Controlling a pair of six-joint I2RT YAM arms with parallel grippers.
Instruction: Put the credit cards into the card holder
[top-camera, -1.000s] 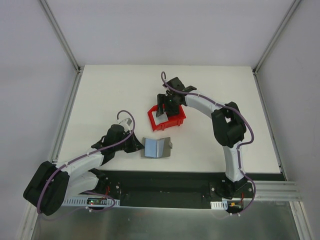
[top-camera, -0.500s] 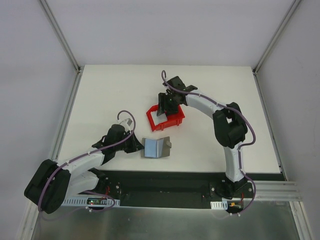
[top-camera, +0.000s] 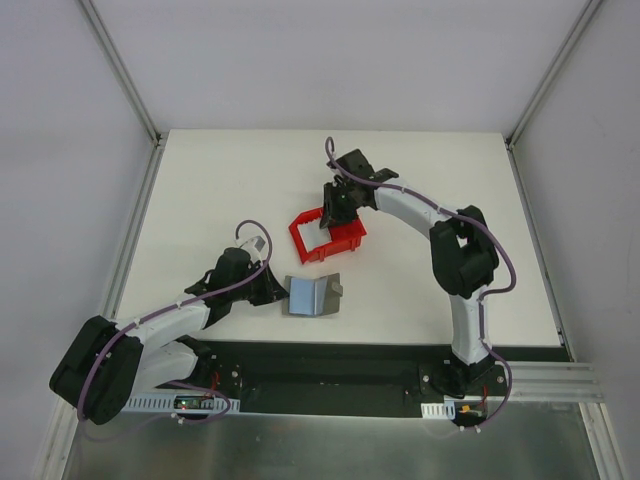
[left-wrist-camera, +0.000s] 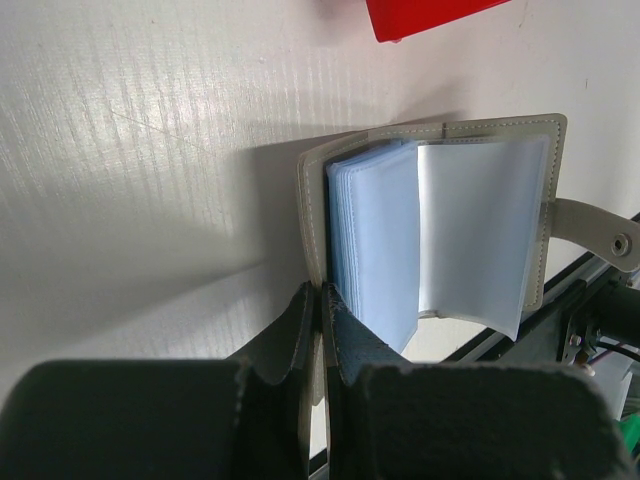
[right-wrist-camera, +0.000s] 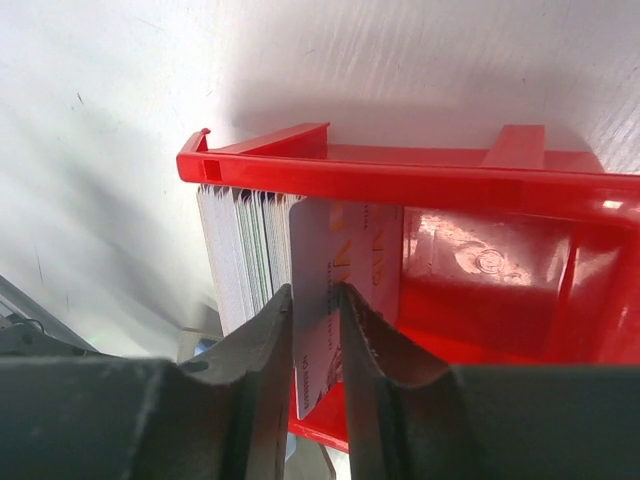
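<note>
Credit cards (right-wrist-camera: 245, 255) on edge in red bin (right-wrist-camera: 420, 175); right gripper (right-wrist-camera: 315, 320) closing on one; left gripper (left-wrist-camera: 322, 330) clamping card holder (left-wrist-camera: 440, 220).

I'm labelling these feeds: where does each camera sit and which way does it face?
Top external: above and behind, looking down at the table; both arms show.
Left wrist: on the left end effector, facing the card holder it pinches.
Right wrist: on the right end effector, facing credit cards.
Shared: the red bin.

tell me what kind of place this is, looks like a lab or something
Probably a robot test cell, not a home or shop: a bare white table walled by plain panels on metal framing, two arms bolted at its near edge, and only a red bin and card holder as props.
</note>
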